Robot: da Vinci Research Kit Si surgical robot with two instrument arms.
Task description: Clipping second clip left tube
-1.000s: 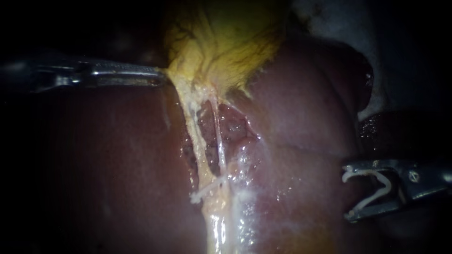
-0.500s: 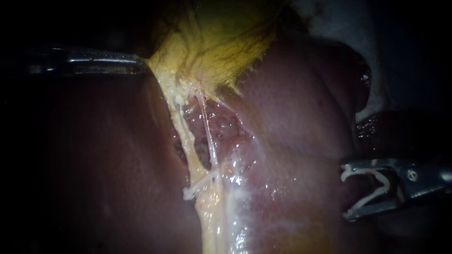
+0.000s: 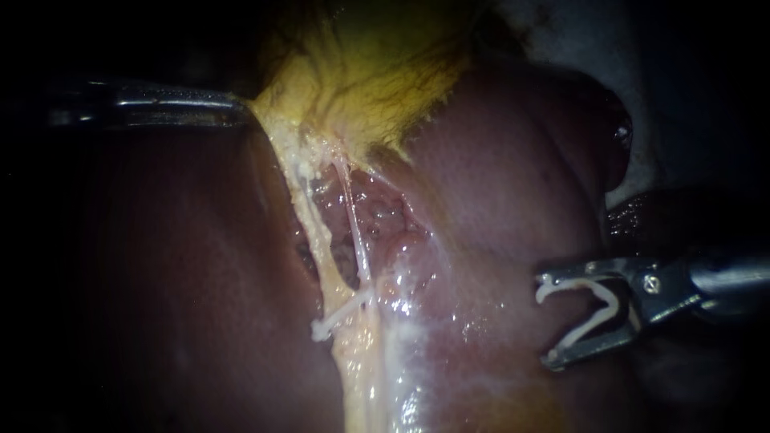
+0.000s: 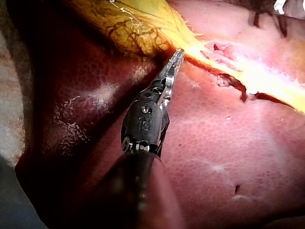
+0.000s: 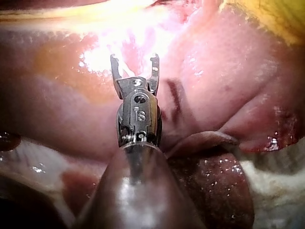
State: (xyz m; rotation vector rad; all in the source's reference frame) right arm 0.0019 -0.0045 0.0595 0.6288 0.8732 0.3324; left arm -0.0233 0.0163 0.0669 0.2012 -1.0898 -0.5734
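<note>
Right instrument [image 3: 548, 321] has moved in from the right edge toward the left tube [image 3: 314, 232] at centre, not there yet. Jaws wide, carrying loaded clip [image 3: 597, 309]. Left instrument [image 3: 247, 108], upper left, clamps gallbladder [image 3: 377, 72].

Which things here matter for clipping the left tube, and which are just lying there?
In the job: right instrument, its loaded clip, left tube, fitted clip, left instrument holding the gallbladder.
Lying about: liver, right tube.
</note>
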